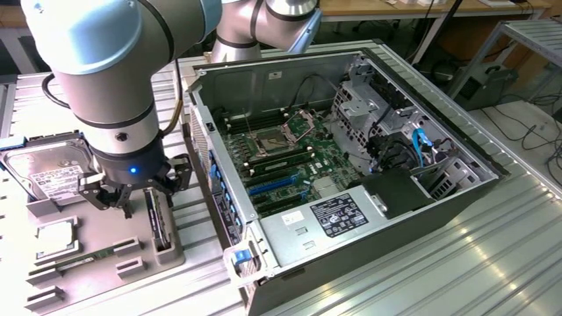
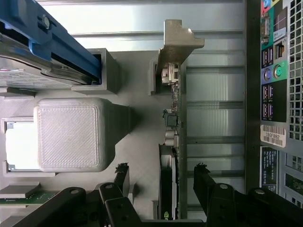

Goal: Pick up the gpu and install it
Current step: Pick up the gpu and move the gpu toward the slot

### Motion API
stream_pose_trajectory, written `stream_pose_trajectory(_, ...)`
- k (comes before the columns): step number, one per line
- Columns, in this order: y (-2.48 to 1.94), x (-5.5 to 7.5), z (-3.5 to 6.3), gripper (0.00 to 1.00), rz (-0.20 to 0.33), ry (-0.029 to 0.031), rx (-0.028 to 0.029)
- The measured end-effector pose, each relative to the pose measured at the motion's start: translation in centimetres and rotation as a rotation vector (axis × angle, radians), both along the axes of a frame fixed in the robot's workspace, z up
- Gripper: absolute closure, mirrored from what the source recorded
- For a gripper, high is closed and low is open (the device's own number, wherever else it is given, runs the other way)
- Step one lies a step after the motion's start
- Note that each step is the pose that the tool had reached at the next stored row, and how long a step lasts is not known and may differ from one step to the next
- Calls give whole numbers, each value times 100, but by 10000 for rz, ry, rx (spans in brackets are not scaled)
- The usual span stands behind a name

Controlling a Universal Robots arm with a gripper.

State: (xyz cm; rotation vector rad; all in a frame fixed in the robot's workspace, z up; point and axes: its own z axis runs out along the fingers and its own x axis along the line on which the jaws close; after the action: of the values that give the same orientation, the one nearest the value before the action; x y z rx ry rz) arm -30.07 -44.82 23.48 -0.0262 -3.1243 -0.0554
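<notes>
Hand (image 2: 162, 169) apparently astride upright gpu (image 2: 172, 118)

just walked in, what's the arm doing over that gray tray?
The arm's end effector hangs low over the gpu, which stands on edge in a slot of the gray parts holder beside the open PC case. The jaws are open, with one finger on each side of the card and gaps showing, so nothing is gripped. The gpu is not yet lifted or installed. A hard drive sits in the same holder.
</notes>
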Motion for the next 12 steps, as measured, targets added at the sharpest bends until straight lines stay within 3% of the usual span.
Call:
stream_pose_trajectory(8,-1,7,-16,34,0,2,-45)
stream_pose_trajectory(12,-21,7,-28,34,1,0,-48)
